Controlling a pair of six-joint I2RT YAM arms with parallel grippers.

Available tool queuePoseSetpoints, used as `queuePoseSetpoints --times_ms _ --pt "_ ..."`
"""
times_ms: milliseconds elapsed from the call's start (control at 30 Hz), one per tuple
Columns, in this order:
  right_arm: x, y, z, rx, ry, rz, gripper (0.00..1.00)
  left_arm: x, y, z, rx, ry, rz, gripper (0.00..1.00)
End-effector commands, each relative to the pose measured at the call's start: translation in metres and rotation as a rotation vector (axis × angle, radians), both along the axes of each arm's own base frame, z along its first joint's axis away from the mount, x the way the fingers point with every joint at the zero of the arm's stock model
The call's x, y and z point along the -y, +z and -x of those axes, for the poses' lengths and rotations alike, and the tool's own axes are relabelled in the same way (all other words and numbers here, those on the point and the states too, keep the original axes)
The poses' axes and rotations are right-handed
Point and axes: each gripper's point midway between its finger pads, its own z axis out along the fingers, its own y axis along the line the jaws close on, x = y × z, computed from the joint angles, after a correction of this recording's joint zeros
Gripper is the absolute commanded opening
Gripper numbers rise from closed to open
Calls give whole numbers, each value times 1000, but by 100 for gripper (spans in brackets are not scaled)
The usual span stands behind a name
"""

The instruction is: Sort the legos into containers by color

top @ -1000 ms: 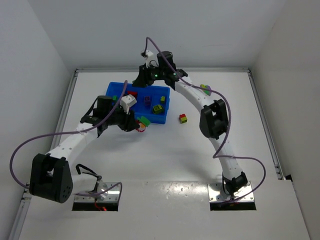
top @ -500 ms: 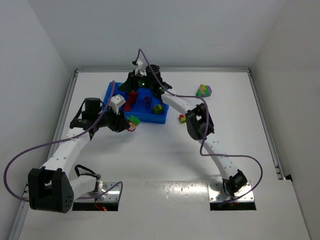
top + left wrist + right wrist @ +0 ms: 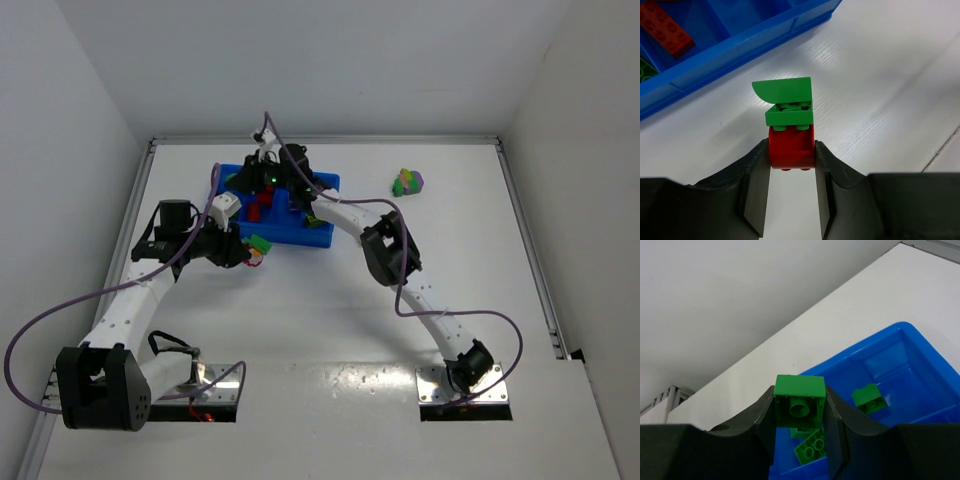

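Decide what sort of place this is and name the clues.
Probably a robotics lab test cell: a left arm and right arm bolted to a white table, plain white walls around it, and a blue tray of lego bricks.

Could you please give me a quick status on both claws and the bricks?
Left claw shut on red-and-green clump, beside blue tray. Right claw shut on green brick, over tray. Nothing seen blocking.

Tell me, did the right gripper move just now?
Yes. The right gripper, clamping a green plastic brick, swung left across the bright blue plastic tray.
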Motion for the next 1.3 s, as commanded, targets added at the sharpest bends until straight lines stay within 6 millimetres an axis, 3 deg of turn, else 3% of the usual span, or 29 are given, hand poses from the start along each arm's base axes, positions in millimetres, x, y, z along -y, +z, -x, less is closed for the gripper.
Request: queuePoseSetpoints --times_ms 0,100,133,367,467,500,533,567,600,633,667,700,800,867,900,1033,1133,1267 --pt "-5 -6 -3 57 -23 -9 29 -1 20 -4 59 -7 5 0" --pt "-4 -8 -4 50 -34 -2 45 -4 24 -7 68 2 5 0" --pt "-4 -8 -2 50 -20 -3 55 -4 24 -7 68 2 5 0" --pt "-8 23 15 40 104 -59 69 -3 20 -9 79 0 24 0" --pt "-1 52 31 43 203 -106 72 0 19 -7 73 -9 42 0" --pt "15 59 31 41 248 -114 72 -2 22 -7 84 -5 47 0" --pt "26 53 34 27 274 -119 72 -2 22 -7 84 -5 47 0" --pt "40 79 39 51 301 -144 72 -3 26 -6 95 -4 53 0" --pt "66 67 41 -17 350 -130 72 -3 27 -6 96 -6 62 0" --pt "82 77 42 3 373 -143 72 -2 30 -4 108 -14 69 0" --pt "111 96 45 10 421 -138 72 -1 34 -3 134 -34 64 0" --pt "126 89 48 -16 443 -122 72 4 33 1 133 -66 80 0" --pt "171 101 70 -45 568 -82 72 9 37 10 149 -131 105 0" --pt "186 99 90 -61 645 -53 72 16 38 18 142 -190 126 2" --pt "196 112 97 -28 660 -45 72 22 43 22 136 -234 164 3" --pt "208 114 135 -11 772 -7 76 35 49 34 59 -341 257 8" --pt "208 109 146 -71 780 -6 87 37 52 29 59 -382 235 10" --pt "207 107 142 -284 774 1 87 30 55 16 118 -343 152 10"
